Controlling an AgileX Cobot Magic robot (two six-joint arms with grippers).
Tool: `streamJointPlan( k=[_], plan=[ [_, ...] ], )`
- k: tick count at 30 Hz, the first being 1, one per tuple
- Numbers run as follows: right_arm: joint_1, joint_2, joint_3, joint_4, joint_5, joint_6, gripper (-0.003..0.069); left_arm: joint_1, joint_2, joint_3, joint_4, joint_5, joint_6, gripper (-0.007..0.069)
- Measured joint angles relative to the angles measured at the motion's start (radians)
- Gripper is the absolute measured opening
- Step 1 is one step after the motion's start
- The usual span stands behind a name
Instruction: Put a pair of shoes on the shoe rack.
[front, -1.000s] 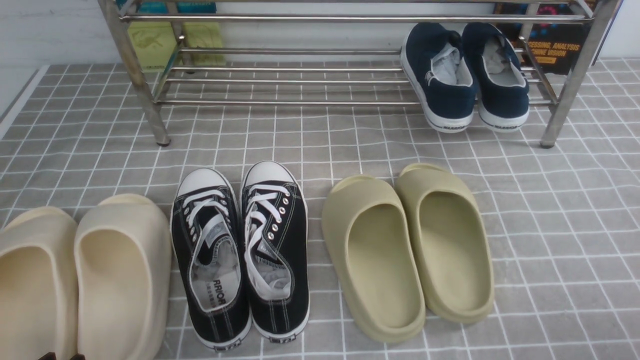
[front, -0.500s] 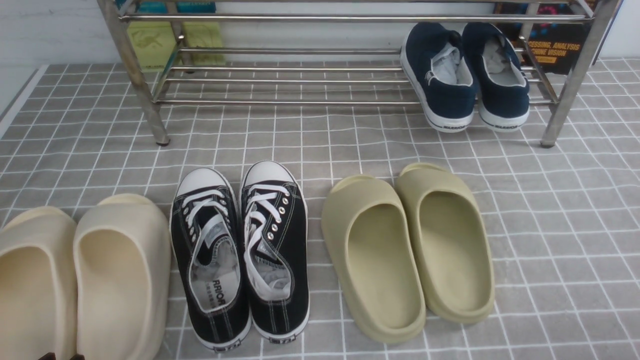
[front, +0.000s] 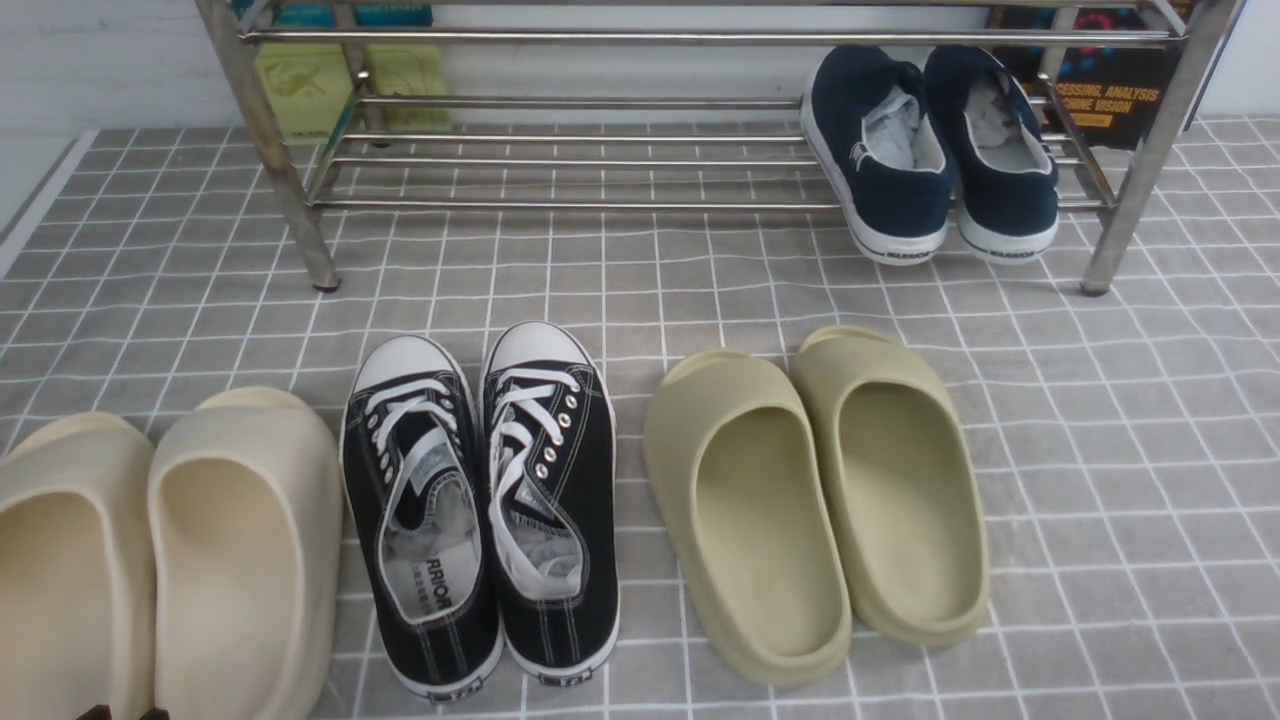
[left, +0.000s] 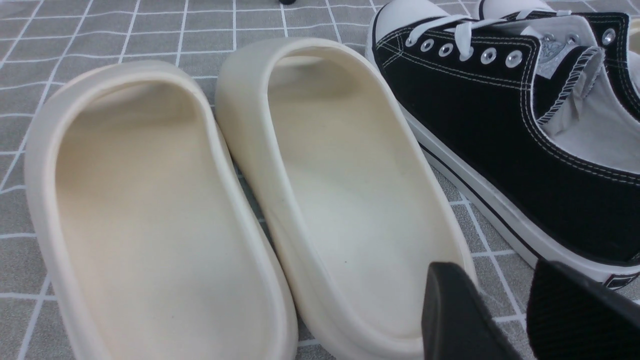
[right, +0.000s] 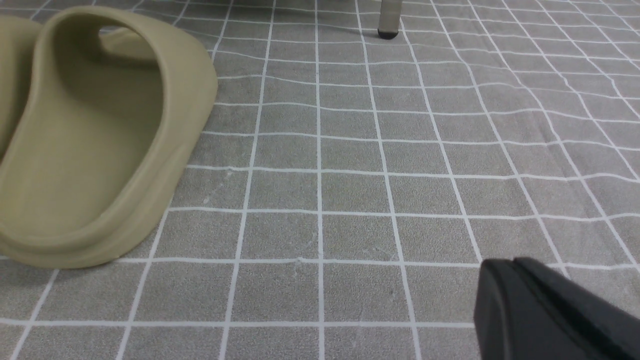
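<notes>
Navy pair of shoes (front: 930, 150) sits on the lower shelf of the shoe rack (front: 600, 160), far right end, side by side and touching, toes pointing away, heels overhanging the front tube and tipped down. Placement looks done. What's left is likely parking the arms: pull back low and straight, don't clip the front-row footwear, don't nudge the rack leg (right: 389, 17).

Left hand (left: 505, 315) hovers over the heel of a cream slide (left: 345, 195), beside the black lace-up sneaker (left: 505, 120); fingers slightly apart, narrow gap, holding nothing. Right hand (right: 550, 310) is over bare grey grid cloth on the counter (right: 350, 175), near the olive slides (right: 95, 145); only one dark edge shows, can't tell its opening.

Writing: black sneaker insole reads roughly "RRIOR". Navy heel tabs have text, too small to read. A book behind the rack (front: 1110, 95) shows partial "...CESSING, ANALYSIS" and "...CHINE VISION".
</notes>
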Motion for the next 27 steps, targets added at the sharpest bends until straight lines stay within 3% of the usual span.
streamJointPlan(
  k=[27],
  plan=[
    [0.000,0.000,0.000,0.064,0.001,0.000,-0.0005,0.000,0.000,0.000,0.000,0.000,0.000,0.0239]
  ],
)
